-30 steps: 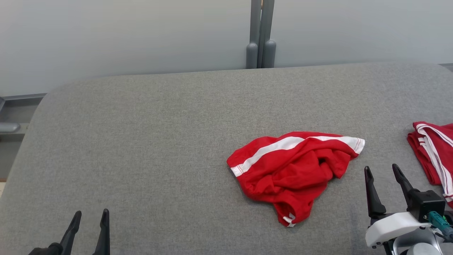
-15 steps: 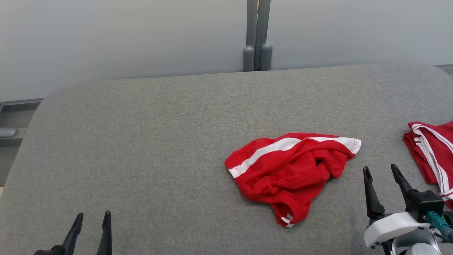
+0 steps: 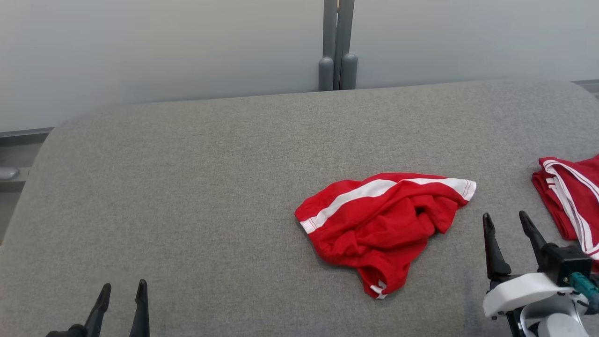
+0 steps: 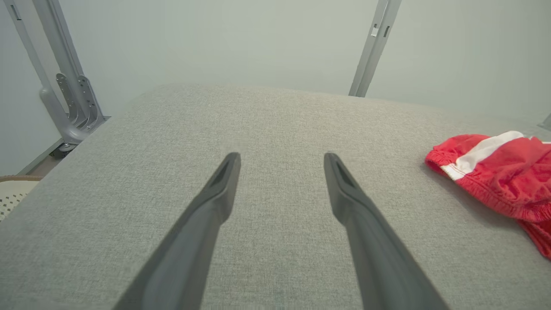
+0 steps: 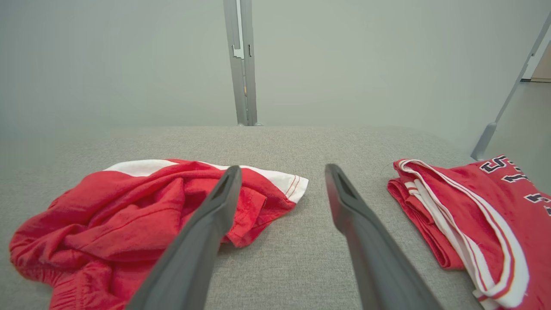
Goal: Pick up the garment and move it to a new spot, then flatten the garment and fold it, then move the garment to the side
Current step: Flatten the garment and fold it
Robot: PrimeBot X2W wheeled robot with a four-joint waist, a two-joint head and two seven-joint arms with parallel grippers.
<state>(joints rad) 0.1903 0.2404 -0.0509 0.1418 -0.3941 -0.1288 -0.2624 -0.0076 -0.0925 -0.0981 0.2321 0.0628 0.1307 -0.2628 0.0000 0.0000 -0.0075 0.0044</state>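
A crumpled red garment (image 3: 381,224) with a white side stripe lies in a heap on the grey padded table (image 3: 187,187), right of centre. The left wrist view catches its elastic edge (image 4: 495,176) at the far right, and it spreads across the lower left of the right wrist view (image 5: 129,224). My right gripper (image 3: 507,222) stands open just right of the heap, nothing between its fingers, its left finger (image 5: 206,228) crossing the cloth's near corner in its own view. My left gripper (image 3: 122,290) stands open at the lower left, far from the cloth, over bare table (image 4: 282,159).
A second red garment (image 3: 568,201) with white trim, folded, lies at the table's right edge (image 5: 473,215). A grey upright post (image 3: 337,47) stands behind the table against the pale wall. A metal frame leg (image 4: 64,86) stands off the table's left corner.
The head camera has shifted slightly, sliding the scene left and up. My right gripper has stayed in place near the garment's right corner. The garment lies unchanged.
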